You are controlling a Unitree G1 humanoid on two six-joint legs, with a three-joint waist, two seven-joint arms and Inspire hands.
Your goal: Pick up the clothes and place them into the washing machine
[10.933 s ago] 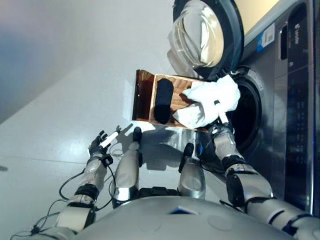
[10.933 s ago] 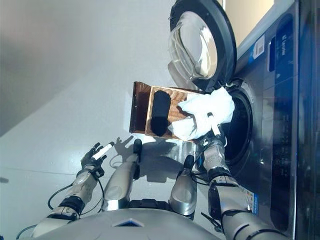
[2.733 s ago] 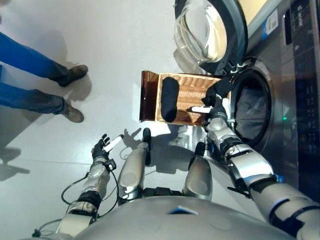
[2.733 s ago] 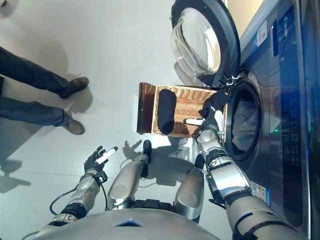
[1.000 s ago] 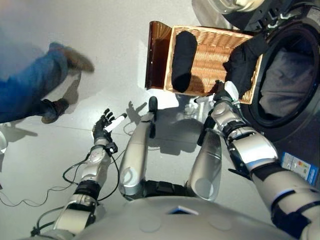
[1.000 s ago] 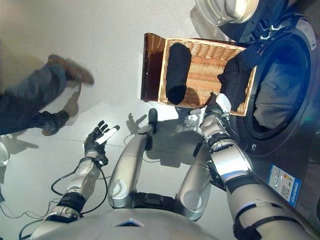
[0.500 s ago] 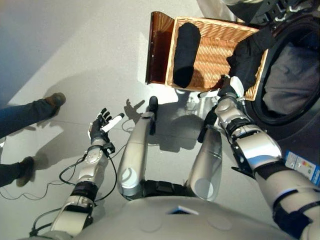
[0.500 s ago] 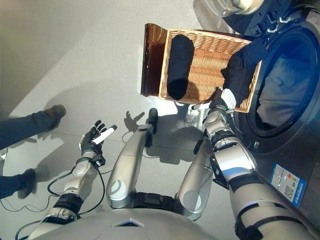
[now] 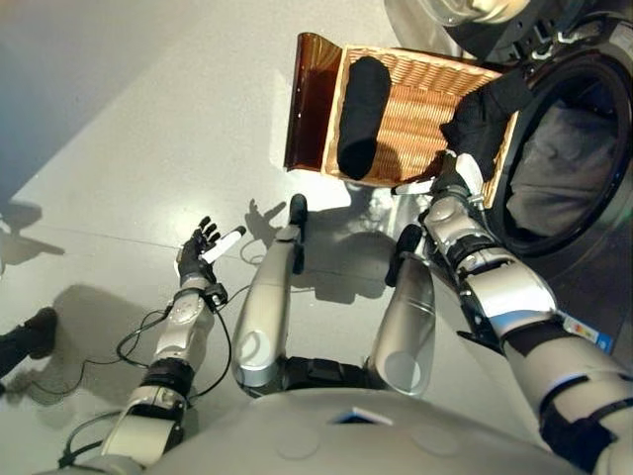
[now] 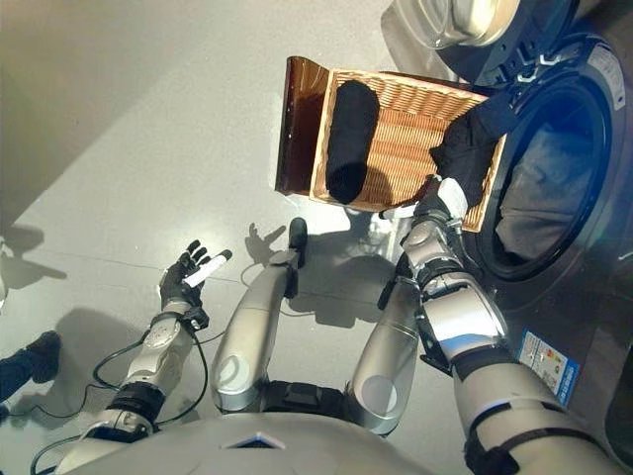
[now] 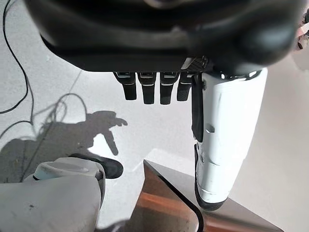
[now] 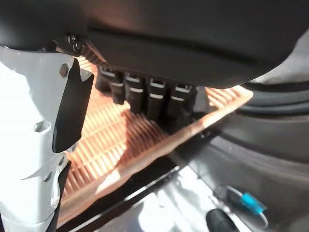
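Observation:
A wicker basket (image 9: 420, 104) stands on the floor before the open washing machine (image 9: 593, 247). A rolled black cloth (image 9: 361, 114) lies in its left half. A second black cloth (image 9: 485, 109) is bunched at its right edge, stretching towards the drum. My right hand (image 9: 451, 186) is at the basket's near right corner, just below that cloth. In the right wrist view its fingers (image 12: 153, 96) are only slightly bent over the wicker, with the thumb (image 12: 29, 159) straight and apart, so the hand is open. My left hand (image 9: 201, 255) hangs open over the floor at the left, holding nothing.
Dark grey laundry (image 9: 554, 178) lies inside the drum. The round door (image 10: 465, 25) stands open above the basket. The basket's brown flap (image 9: 309, 99) sticks up on its left side. A person's shoe (image 9: 30, 334) is at the far left edge.
The camera has shifted a little. The person's legs have moved off to the left, leaving one shoe in view. My right hand stays at the basket's corner by the black cloth.

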